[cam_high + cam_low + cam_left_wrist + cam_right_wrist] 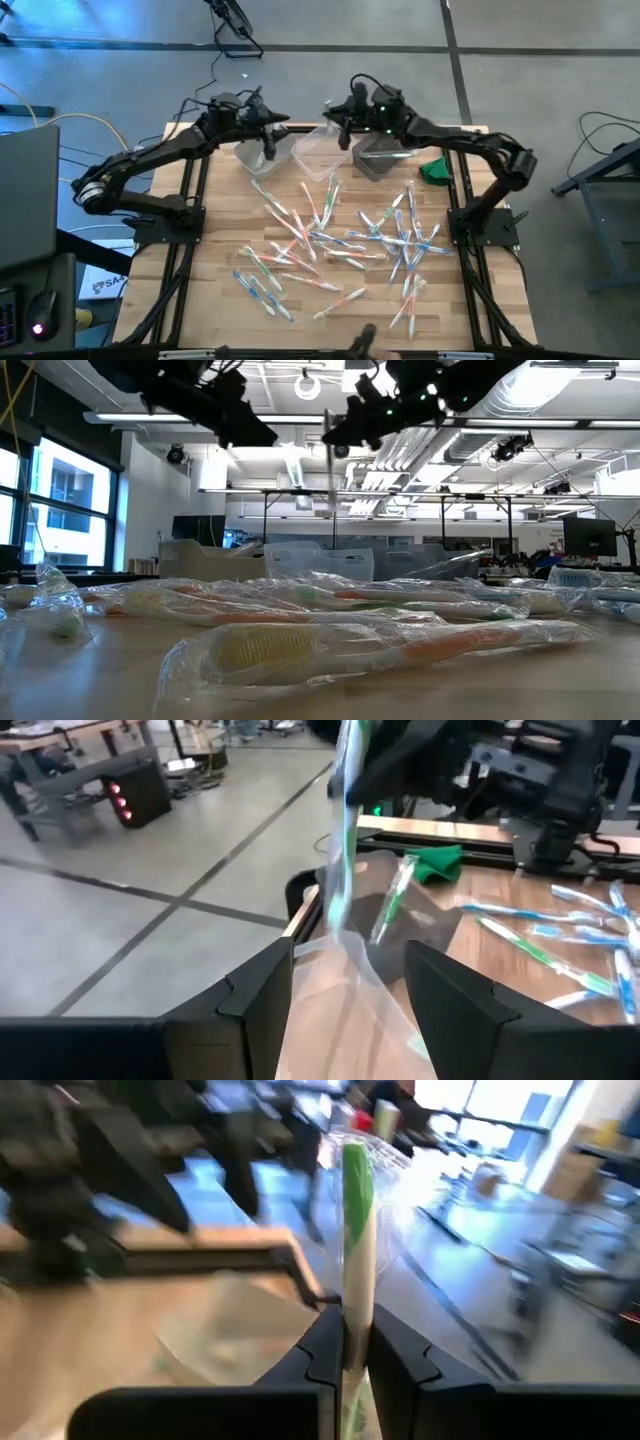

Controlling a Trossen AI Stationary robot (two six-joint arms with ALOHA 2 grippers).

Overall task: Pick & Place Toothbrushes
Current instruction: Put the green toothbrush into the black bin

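A: Across the near half of the surface (210,290), how much is left?

B: Most of it. Wrapped toothbrushes (345,240) lie scattered and overlapping; I'd put them at roughly thirty, too tangled for an exact count.

A: And farther back?

B: Three bins (325,152) along the far edge. One green brush (392,905) shows in the right-hand bin; the other bins' contents I can't make out. A small green object (436,169) sits beside them.

A: The arms?

B: Two, both over the bins. The right end effector (351,1342) is pinching a green-handled brush (355,1230) upright in its wrapper. The left end effector (345,985) is spread above the left bin, holding nothing.

A: So early days?

B: I'd judge so.
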